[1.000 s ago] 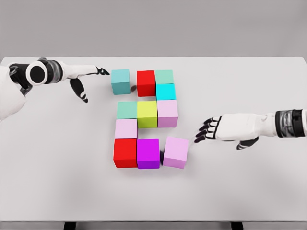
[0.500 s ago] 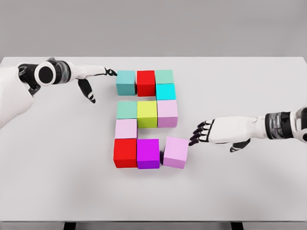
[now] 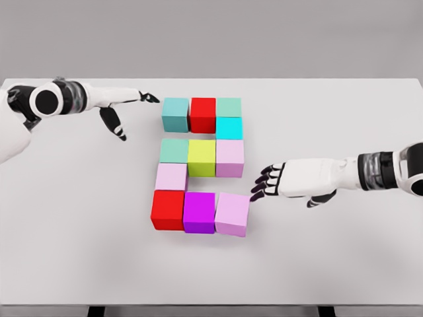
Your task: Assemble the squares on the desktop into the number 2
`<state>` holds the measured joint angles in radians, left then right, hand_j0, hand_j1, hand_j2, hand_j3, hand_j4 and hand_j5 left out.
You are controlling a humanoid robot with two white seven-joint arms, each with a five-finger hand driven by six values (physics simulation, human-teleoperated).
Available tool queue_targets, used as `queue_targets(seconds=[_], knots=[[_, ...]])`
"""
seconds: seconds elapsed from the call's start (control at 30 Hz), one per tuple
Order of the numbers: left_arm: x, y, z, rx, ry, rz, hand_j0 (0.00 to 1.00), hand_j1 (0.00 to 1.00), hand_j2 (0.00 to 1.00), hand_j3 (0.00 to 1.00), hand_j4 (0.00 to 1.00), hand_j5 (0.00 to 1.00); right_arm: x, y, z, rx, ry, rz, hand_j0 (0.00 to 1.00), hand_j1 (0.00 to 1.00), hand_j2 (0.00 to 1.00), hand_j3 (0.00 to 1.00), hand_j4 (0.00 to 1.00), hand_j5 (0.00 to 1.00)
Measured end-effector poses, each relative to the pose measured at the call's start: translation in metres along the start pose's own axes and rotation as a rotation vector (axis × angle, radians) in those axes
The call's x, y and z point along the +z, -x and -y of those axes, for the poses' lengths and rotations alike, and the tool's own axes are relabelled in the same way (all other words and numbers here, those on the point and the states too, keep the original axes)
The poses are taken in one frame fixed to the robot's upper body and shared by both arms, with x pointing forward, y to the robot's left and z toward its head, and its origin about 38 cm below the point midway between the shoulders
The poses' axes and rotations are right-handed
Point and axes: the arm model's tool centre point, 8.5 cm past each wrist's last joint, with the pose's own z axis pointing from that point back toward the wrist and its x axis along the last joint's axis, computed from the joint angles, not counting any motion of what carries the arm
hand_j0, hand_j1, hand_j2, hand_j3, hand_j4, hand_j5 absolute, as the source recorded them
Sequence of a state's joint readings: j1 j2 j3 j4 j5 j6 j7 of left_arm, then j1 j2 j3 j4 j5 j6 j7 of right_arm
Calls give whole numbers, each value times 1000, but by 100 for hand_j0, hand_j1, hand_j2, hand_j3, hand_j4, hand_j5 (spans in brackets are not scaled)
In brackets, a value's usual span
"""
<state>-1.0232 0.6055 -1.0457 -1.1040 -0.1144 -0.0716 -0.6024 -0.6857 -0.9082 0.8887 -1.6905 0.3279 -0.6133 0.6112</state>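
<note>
Head view: coloured cubes (image 3: 201, 157) sit at the centre of a white table (image 3: 344, 257), forming a blocky 2. The right hand (image 3: 281, 181), fingers spread and holding nothing, touches the pink cube (image 3: 232, 213) at lower right. The left hand (image 3: 122, 105), at upper left, is open, just left of the teal cube (image 3: 176, 113).

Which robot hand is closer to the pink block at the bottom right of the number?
The right hand. Its fingers reach the pink block at its upper right corner. The left hand is far off at the upper left, near the teal block.
</note>
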Motion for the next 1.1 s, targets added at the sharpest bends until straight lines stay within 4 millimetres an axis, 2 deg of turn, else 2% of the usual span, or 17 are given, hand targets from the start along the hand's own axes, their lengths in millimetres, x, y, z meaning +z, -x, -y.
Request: queue_targets(seconds=[0.17,0.27,0.4,0.47,0.53,0.63,0.7,1.1], knots=[[9,3,3,-28,7,56,100,100,100,100,100,100,2,2,3,1,6,-6,100,100,100,100,100,100],[10,3,4,-33,9,65,100,100,100,100,100,100,9,11,10,-5,19,-27,100,100,100,100,100,100],[8,2,6,-33,13,69,100,100,100,100,100,100,50,53,8,-165,109,-129,100,100,100,100,100,100],[5,0,7,-34,15,73,100,100,100,100,100,100,55,59,0,-219,117,-136,100,100,100,100,100,100],[4,-2,7,-34,16,76,100,100,100,100,100,100,51,50,-6,-215,85,-109,100,100,100,100,100,100],[0,-6,8,-35,20,84,100,100,100,100,100,100,49,20,-1,-106,18,-63,100,100,100,100,100,100],[-2,-8,10,-34,23,89,100,100,100,100,100,100,46,8,-2,-64,-15,-46,100,100,100,100,100,100],[-6,-15,10,-36,23,100,100,100,100,100,100,100,15,-14,-13,3,-80,26,100,100,100,100,100,100]])
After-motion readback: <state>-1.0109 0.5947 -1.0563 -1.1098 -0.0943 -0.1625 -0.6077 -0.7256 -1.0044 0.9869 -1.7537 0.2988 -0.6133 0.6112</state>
